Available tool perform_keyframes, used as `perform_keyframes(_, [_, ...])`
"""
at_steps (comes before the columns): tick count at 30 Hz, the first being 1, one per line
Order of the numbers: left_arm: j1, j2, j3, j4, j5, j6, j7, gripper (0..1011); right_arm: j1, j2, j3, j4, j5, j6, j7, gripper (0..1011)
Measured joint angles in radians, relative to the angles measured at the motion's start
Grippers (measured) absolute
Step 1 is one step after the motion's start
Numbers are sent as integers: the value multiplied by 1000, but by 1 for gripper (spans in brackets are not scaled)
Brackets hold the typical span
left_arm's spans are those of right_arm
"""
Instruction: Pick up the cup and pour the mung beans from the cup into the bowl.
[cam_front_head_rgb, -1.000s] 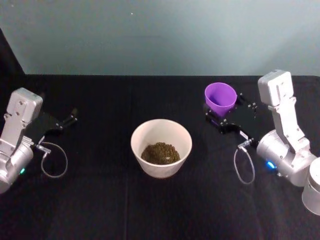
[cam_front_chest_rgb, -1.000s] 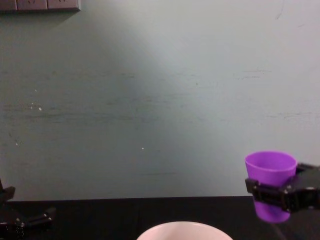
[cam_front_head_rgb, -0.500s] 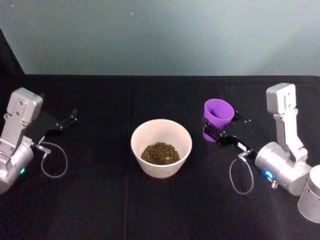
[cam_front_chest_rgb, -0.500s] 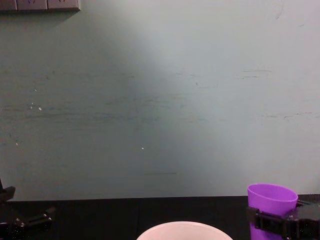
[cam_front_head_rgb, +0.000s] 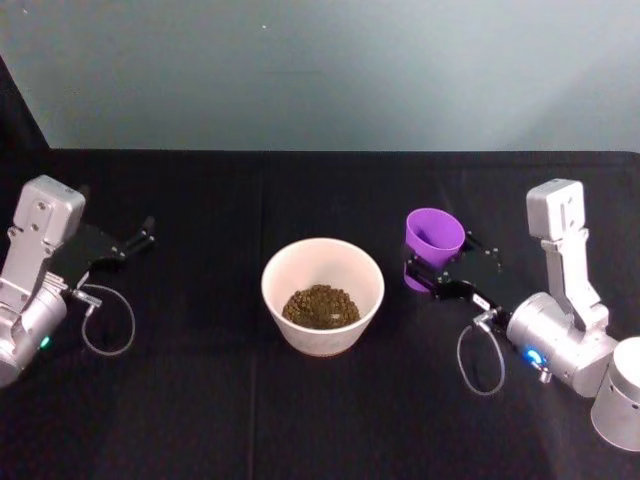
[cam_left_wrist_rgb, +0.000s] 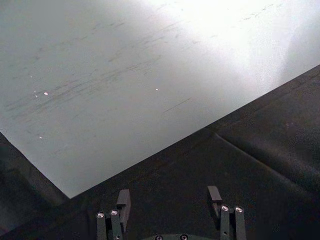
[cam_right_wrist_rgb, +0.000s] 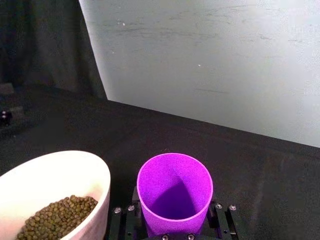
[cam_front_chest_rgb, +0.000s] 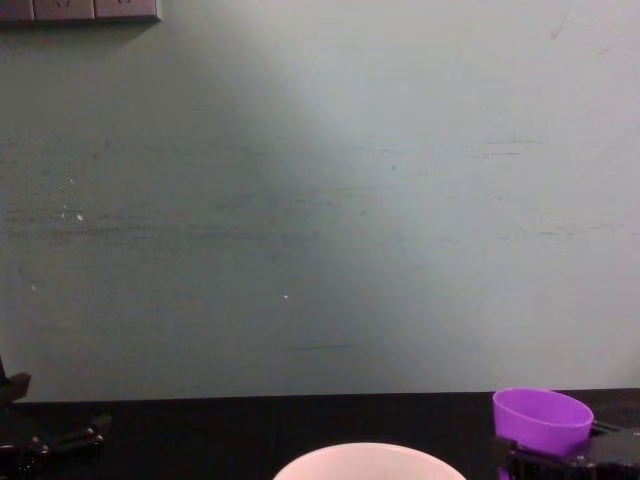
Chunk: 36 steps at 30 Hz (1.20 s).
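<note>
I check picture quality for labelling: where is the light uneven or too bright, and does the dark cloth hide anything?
Left wrist view: the wall is washed out to near white at one corner. Chest view: the wall is brighter in the middle, dimmer toward its left. Head view: the right end effector on the cup blends into the black cloth; the beans in the bowl remain distinct.

The head view looks steeply down on the table (cam_front_head_rgb: 320, 420). The chest view sits low, facing the wall (cam_front_chest_rgb: 320, 200). Both share the bowl (cam_front_head_rgb: 323, 295) and cup (cam_front_head_rgb: 434, 238), which the right wrist view sees close.
</note>
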Motion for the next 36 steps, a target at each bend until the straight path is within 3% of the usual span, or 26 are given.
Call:
perform_keyframes(9, [0,0,0,0,0,0,0,1000,13,17,-25,53,7,-84,0,718])
perform_keyframes(26, [0,0,0,0,0,0,0,1000,25,36,-69,80,40,-102,-8,718])
perform_keyframes(30, [0,0,0,0,0,0,0,1000,25,40,-75,81,46,-102,-13,778])
perform_keyframes(36, [0,0,0,0,0,0,0,1000,26,48,-88,80,59,-101,-32,966])
